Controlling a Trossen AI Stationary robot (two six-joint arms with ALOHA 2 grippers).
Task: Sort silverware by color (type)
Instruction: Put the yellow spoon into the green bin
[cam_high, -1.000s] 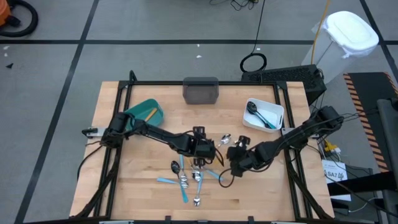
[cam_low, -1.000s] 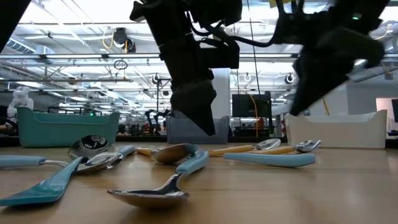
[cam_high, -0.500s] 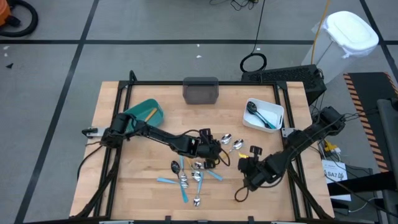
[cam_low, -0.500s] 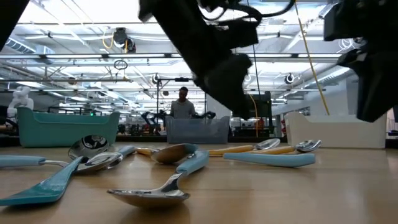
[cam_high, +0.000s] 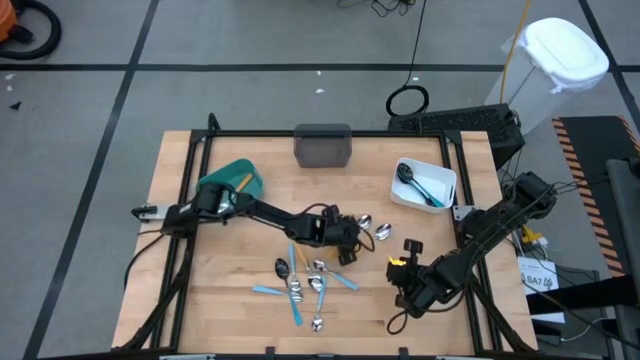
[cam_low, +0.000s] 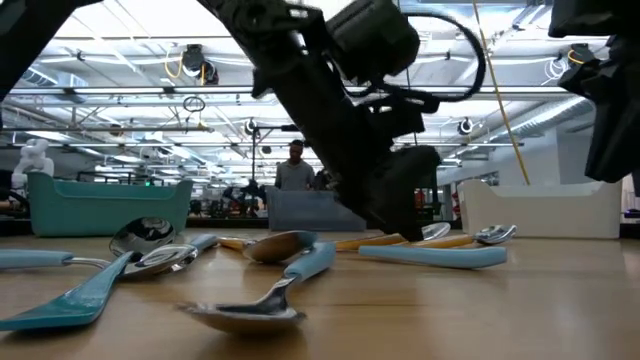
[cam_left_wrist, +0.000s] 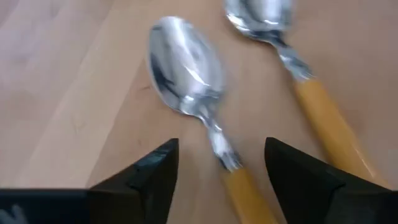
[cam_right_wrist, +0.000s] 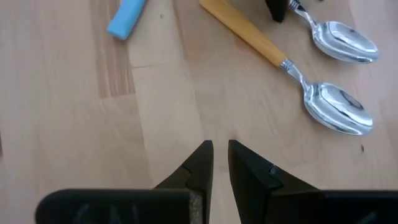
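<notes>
Silverware (cam_high: 305, 283) lies scattered at your overhead picture's lower centre, the left gripper (cam_high: 352, 240) just above it, the right gripper (cam_high: 402, 280) to its right. Your left wrist picture shows fingers (cam_left_wrist: 143, 171) wide astride an orange-handled spoon (cam_left_wrist: 205, 118). Your right wrist picture shows fingers (cam_right_wrist: 198, 167) nearly closed, empty, over bare table (cam_right_wrist: 93, 130).

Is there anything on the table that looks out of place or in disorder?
Nothing looks damaged. The loose silverware lies scattered at mixed angles on the table, not yet sorted. Only the white and teal bins show pieces inside. The left gripper is open over an orange-handled spoon.
</notes>
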